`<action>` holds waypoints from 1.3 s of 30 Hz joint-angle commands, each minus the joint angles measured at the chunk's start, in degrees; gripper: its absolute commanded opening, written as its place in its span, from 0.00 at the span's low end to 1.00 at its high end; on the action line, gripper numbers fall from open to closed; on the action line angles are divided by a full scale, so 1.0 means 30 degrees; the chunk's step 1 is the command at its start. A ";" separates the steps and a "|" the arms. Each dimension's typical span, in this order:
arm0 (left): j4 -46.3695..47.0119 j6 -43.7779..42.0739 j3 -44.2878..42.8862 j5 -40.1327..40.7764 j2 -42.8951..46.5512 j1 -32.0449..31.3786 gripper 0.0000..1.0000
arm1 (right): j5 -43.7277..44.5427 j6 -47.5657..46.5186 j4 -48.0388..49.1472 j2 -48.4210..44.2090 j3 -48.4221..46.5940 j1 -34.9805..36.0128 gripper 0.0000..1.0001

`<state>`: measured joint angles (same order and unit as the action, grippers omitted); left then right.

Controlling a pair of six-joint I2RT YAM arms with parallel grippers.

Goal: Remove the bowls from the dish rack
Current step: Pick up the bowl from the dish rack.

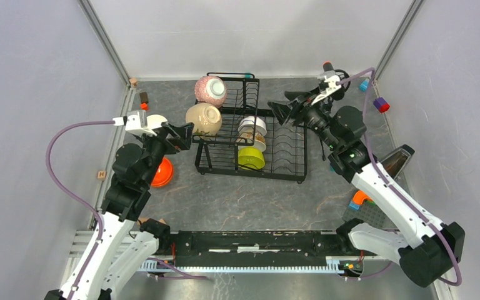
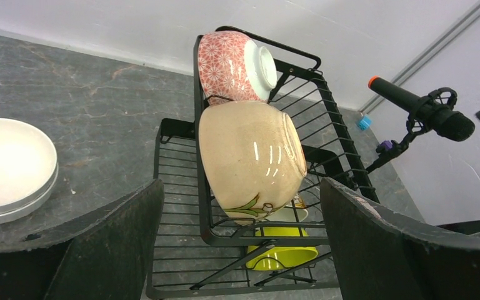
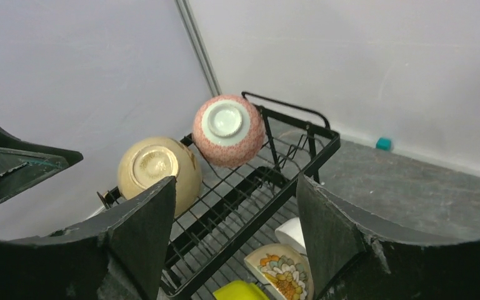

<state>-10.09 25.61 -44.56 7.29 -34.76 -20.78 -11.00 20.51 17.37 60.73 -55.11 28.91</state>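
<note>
The black wire dish rack [image 1: 284, 150] stands mid-table. On its raised shelf lie a pink-speckled bowl [image 1: 210, 90] and a beige bowl [image 1: 203, 119], both tipped on their sides. In the lower tray stand a white bowl [image 1: 252, 124], a flower-patterned bowl [image 1: 254, 138] and a lime green bowl [image 1: 250, 158]. My left gripper [image 1: 184, 135] is open and empty, just left of the beige bowl [image 2: 250, 159]. My right gripper [image 1: 279, 107] is open and empty, above the rack's right side, facing the pink bowl [image 3: 228, 130].
White bowls [image 1: 156, 121] and an orange bowl [image 1: 162, 172] sit on the table left of the rack; the white stack also shows in the left wrist view [image 2: 9, 169]. A microphone on a tripod [image 2: 422, 112] stands at the back right. Small coloured blocks [image 1: 380, 104] lie by the right wall.
</note>
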 commanded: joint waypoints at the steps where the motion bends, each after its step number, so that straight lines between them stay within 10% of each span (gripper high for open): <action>1: 0.1238 -0.1035 0.0152 -0.0939 -0.0359 -0.0057 1.00 | 0.0082 -0.0172 -0.0495 0.0765 -0.0364 0.1113 0.75; 30: -0.2341 0.2695 -0.4777 -0.2146 -0.4130 0.0422 0.91 | -0.0165 0.2222 0.1852 0.3482 -0.0612 0.3647 0.74; 39: -0.2221 0.5869 -0.3309 -0.6146 -0.3794 0.5049 0.88 | 0.0291 0.2662 0.1393 0.6464 -0.3144 0.4924 0.73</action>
<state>-18.68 35.09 -56.93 -0.62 -47.13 -13.04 -10.48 27.33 20.01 77.34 -59.55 42.41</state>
